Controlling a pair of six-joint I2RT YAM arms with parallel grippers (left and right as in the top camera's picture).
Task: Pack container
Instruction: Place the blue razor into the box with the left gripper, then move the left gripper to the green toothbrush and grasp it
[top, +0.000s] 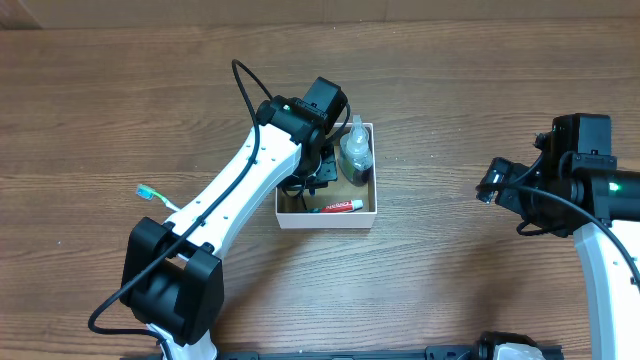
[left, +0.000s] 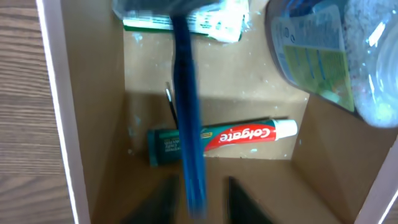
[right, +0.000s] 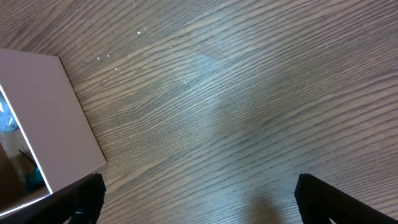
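The container (top: 326, 221) is a small white-walled box with a brown inside, mid-table. In it lie a red and green toothpaste tube (top: 341, 206), a clear bottle (top: 356, 155) and a green-white packet (left: 205, 22). My left gripper (top: 318, 165) hangs over the box's left part. In the left wrist view its jaws (left: 200, 198) are parted, with a blurred blue toothbrush handle (left: 186, 99) upright between them, a gap on the right side. The tube (left: 217, 138) lies below it. My right gripper (top: 487, 187) is open and empty over bare table, right of the box (right: 43, 118).
A second toothbrush with a teal head (top: 150, 193) lies on the wooden table left of my left arm. The box's white wall (left: 55, 93) runs along the left of the left wrist view. My right jaws (right: 199, 196) frame bare wood.
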